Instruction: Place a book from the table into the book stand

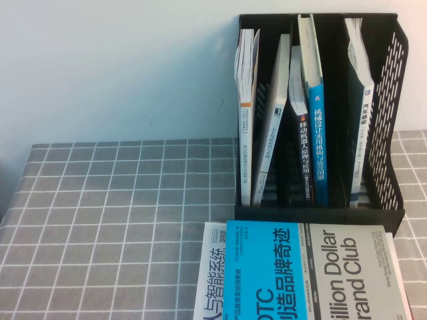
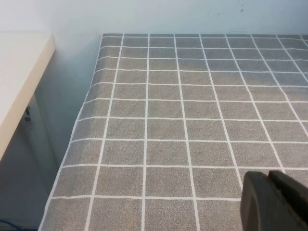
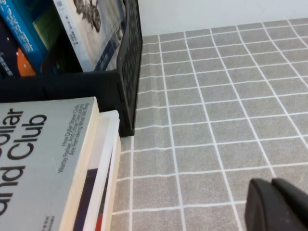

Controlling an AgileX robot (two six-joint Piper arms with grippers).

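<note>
Blue-grey book tops a stack at the bench near edge, before the book stand. Left pincer and right pincer hover closed, empty; right should open wide first.

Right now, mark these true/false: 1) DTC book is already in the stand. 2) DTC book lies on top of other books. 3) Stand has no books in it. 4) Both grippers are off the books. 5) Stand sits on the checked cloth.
1) False. The book lies flat in front of the book stand.
2) True. It tops a stack; a white book shows beneath it.
3) False. Several books stand upright in its slots, among them a blue-spined book.
4) True. The left gripper hangs over bare table; the right gripper hangs over cloth beside the stack. Both show shut.
5) True.
</note>
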